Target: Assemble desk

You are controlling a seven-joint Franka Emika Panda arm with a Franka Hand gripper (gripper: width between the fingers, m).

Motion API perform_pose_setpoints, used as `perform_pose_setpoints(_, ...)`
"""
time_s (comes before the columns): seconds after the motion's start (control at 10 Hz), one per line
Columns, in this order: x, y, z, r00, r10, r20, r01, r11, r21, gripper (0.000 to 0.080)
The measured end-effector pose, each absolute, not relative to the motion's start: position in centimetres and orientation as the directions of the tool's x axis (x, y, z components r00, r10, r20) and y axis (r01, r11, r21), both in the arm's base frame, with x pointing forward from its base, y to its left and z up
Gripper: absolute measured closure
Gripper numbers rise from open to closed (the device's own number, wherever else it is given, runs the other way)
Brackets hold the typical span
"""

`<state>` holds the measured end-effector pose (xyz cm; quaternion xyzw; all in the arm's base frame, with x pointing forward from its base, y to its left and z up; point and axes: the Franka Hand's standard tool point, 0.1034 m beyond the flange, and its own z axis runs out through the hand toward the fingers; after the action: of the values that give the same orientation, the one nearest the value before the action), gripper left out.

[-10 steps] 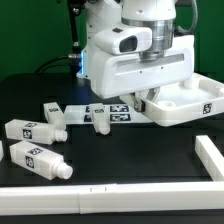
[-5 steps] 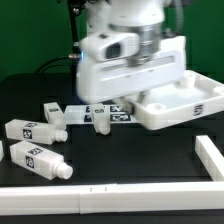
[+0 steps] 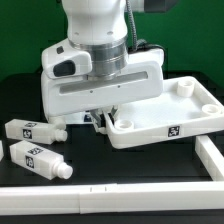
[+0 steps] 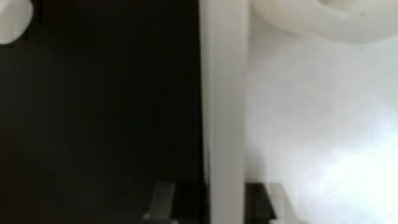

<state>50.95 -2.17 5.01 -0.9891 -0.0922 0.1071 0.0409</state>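
The white desk panel (image 3: 170, 115), with a raised rim and round corner sockets, hangs tilted above the black table at the exterior view's right. My gripper (image 3: 108, 118) is shut on its rim at the near-left edge, mostly hidden under the wrist housing. In the wrist view the rim (image 4: 224, 100) runs straight between my two dark fingertips (image 4: 173, 198), with a round socket (image 4: 329, 15) beyond. Two white block legs with tags lie at the exterior view's left, one (image 3: 28, 128) farther back and one (image 3: 38, 160) nearer. Other legs are hidden behind the arm.
A white rail (image 3: 100, 198) borders the table's front edge, and a white rail post (image 3: 210, 155) stands at the exterior view's right. The arm's wide white body (image 3: 100, 75) blocks the table's middle.
The arm has swung toward the exterior view's left and nearer the camera, carrying the panel with it; the panel is now lower and tilted, and the middle legs and marker board are covered.
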Motion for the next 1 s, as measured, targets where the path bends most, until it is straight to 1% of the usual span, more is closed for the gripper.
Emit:
perform_pose_setpoints(0.2,51.1,-2.6,4.8,0.958,0.186,-0.22,0.166,-0.981,-0.104,0.0745)
perform_pose_setpoints(0.4,53.7,-6.0,4.0,0.959,0.132,-0.253,0.111,-0.989,-0.094,0.0745)
perform_pose_setpoints(0.5,54.5,-7.2,3.5,0.954,0.101,-0.283,0.078,-0.993,-0.092,0.0745)
perform_pose_setpoints(0.6,55.2,-7.9,3.3,0.948,0.071,-0.311,0.045,-0.995,-0.089,0.0745)
perform_pose_setpoints(0.7,55.8,-7.4,3.5,0.95,0.069,-0.306,0.045,-0.995,-0.085,0.0745)
perform_pose_setpoints(1.0,55.6,-7.3,3.2,0.949,0.071,-0.309,0.047,-0.995,-0.084,0.0745)
